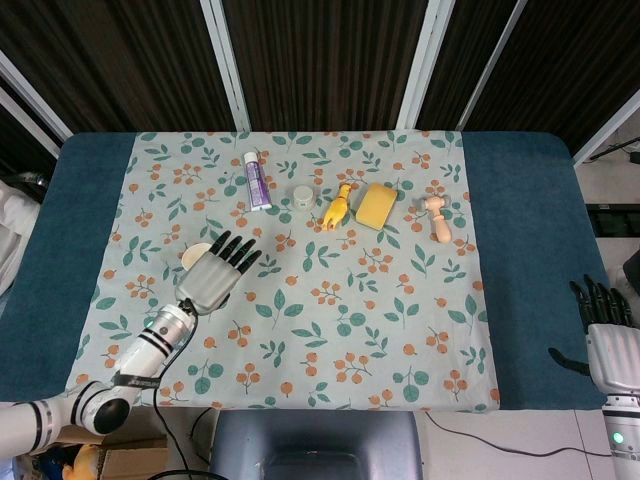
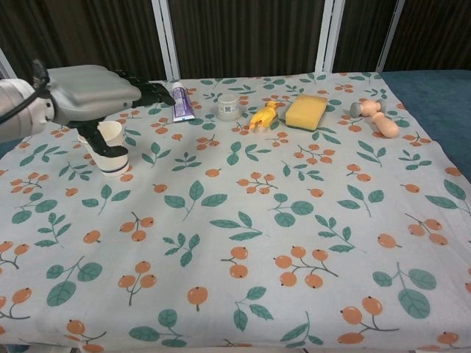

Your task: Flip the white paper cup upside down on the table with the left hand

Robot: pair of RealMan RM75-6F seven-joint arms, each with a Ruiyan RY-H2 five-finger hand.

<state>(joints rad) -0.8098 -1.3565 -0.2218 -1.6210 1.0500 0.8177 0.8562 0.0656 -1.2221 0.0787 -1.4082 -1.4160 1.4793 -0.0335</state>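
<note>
The white paper cup (image 2: pixel 112 153) stands upright, mouth up, on the left part of the floral cloth (image 1: pixel 330 330). In the head view only a sliver of its rim (image 1: pixel 192 256) shows beside the hand. My left hand (image 1: pixel 214 275) hovers over the cup with its fingers stretched out and apart. In the chest view this hand (image 2: pixel 92 95) is just above the cup's mouth, and its thumb hangs down across the cup's front. I cannot see a grip on the cup. My right hand (image 1: pixel 606 340) is off the table's right edge with its fingers apart, holding nothing.
Along the far side of the cloth lie a purple tube (image 1: pixel 257 181), a small jar (image 1: pixel 303 194), a yellow toy (image 1: pixel 338 207), a yellow sponge (image 1: pixel 376 205) and a wooden peg (image 1: pixel 437 218). Bare blue table (image 1: pixel 525 230) flanks the cloth.
</note>
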